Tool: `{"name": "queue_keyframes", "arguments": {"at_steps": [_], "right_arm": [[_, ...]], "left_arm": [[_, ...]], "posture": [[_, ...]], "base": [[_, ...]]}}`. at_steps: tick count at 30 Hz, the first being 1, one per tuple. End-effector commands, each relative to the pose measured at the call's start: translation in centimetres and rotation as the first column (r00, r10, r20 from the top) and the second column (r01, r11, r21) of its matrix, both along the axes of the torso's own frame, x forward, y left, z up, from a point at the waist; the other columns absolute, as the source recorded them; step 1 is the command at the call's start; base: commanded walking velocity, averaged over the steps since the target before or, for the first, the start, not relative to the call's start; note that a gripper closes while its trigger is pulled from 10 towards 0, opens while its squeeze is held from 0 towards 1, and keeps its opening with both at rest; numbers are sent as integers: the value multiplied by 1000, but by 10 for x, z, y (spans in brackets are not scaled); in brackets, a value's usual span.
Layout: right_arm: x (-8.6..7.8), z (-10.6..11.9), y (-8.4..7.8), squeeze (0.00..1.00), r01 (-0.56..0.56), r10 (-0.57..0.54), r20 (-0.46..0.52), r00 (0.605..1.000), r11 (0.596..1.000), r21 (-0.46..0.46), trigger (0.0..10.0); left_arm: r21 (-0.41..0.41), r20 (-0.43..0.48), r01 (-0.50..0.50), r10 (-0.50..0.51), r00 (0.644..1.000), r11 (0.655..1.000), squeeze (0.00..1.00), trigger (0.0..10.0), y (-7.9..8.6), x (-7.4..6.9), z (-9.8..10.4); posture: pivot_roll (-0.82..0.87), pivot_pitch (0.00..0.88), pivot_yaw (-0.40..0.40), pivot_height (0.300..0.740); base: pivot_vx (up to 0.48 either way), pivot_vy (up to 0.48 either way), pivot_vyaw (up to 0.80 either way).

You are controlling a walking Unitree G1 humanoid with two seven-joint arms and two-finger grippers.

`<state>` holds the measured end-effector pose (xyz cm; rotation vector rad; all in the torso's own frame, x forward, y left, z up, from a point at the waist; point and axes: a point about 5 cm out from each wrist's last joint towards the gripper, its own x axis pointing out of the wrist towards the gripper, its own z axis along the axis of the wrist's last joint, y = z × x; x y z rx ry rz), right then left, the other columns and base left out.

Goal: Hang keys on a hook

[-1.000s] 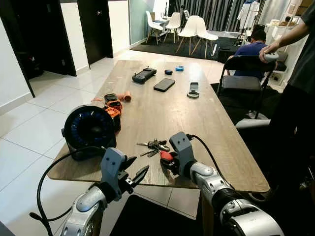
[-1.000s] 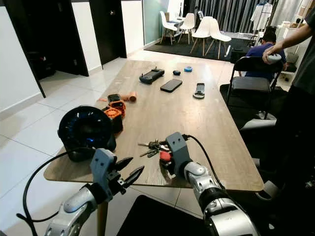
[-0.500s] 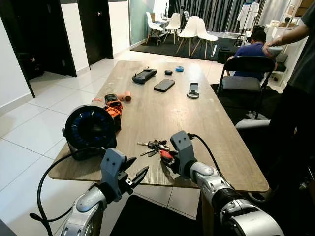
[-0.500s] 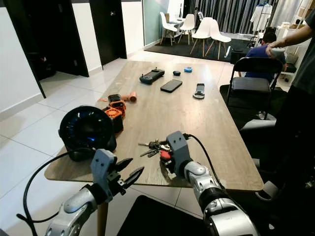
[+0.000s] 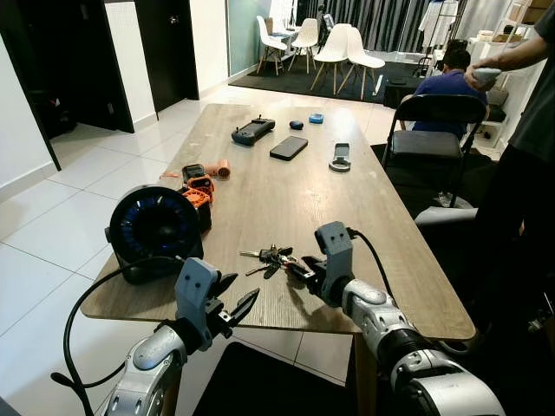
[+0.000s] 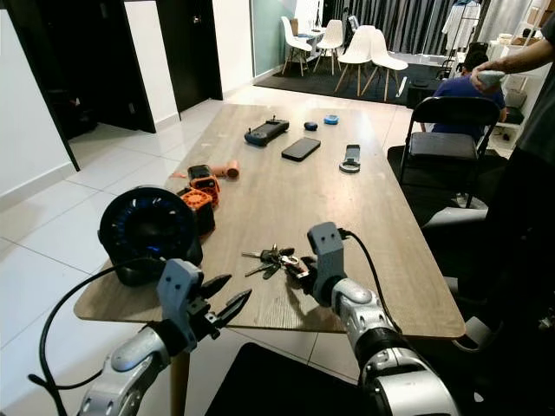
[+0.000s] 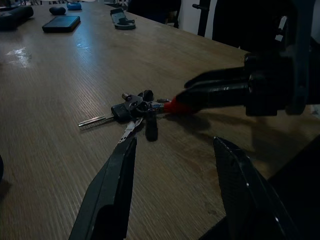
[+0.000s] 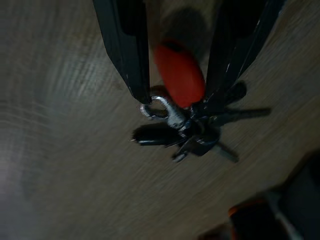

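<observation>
Now | my right claw [image 8: 175, 75] sits open around the red tag [image 8: 179, 75] to grab the keys [image 5: 270, 257] | keys lie near table [image 5: 286, 191] edge | left claw [image 5: 232, 309] open, waiting.

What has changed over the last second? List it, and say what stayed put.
The right gripper has risen a little and turned slightly, its fingers either side of the red tag of the keys. The keys lie flat where they were. The left gripper still hovers open off the near edge.
</observation>
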<state>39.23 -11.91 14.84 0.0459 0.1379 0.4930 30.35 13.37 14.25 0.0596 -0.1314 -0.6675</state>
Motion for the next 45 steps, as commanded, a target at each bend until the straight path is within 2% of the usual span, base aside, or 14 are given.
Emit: {"name": "queue_keyframes", "arguments": {"at_steps": [1,8,13,16,22,27,28,29,34,35,37,38,42,45], "right_arm": [[3,11,-3,0,10,-11,24,1000,998,61,10000],[7,27,-7,0,15,-29,86,996,988,155,10000],[7,33,-6,0,-21,1,109,994,983,183,10000],[6,31,-5,0,-31,13,104,994,984,173,10000],[5,17,-10,0,39,-43,66,997,997,61,10000],[4,12,-7,12,35,-37,46,998,998,44,10000],[4,12,-4,733,32,-34,39,999,999,37,10000],[5,12,-2,1000,30,-31,35,999,999,30,10000],[6,13,4,1000,16,-16,41,999,1000,-7,10000],[6,14,7,706,6,-5,45,999,1000,-20,10000],[6,14,9,706,0,1,47,999,1000,-28,10000],[5,13,11,0,-10,12,46,999,999,-37,10000],[4,10,17,0,-46,47,28,998,998,-48,10000],[0,1,25,0,-99,97,-24,995,992,-79,10000]], "left_arm": [[16,-4,8,-8,1000,1000,0,10000,0,-1,-3],[16,2,9,-9,1000,1000,0,10000,0,-1,-2],[14,2,12,-12,1000,1000,0,10000,-1,-1,-2],[13,1,11,-11,1000,1000,0,10000,-1,0,-2],[15,0,8,-8,1000,1000,0,10000,-1,-1,-2],[20,2,-5,5,1000,1000,0,10000,-1,1,-2],[25,7,-17,16,1000,1000,0,10000,-1,1,-2],[33,14,-31,30,999,999,0,10000,-1,2,-2],[48,31,-64,62,998,997,0,10000,0,5,0],[49,34,-70,68,997,996,0,10000,0,6,0],[49,35,-73,71,997,996,0,10000,0,6,1],[49,36,-74,72,997,996,0,10000,1,6,2],[50,32,-73,71,997,996,0,10000,1,6,1],[53,23,-71,70,997,996,0,10000,1,4,-2]], "posture": [[52,106,-6,740],[52,103,-4,740],[52,103,-4,740],[52,103,-4,740],[52,119,-3,740],[53,134,-4,740],[53,145,-7,740],[56,152,-11,740],[59,162,-17,740],[61,168,-21,740],[61,170,-21,740],[62,174,-23,740],[61,179,-23,740],[61,179,-24,740]], "base": [[0,0,0],[0,0,0],[0,0,0],[0,0,0],[0,0,0],[0,0,0],[0,0,0],[0,0,0],[0,0,0],[0,0,0],[0,0,0],[0,0,0],[0,0,0],[0,0,0]]}}
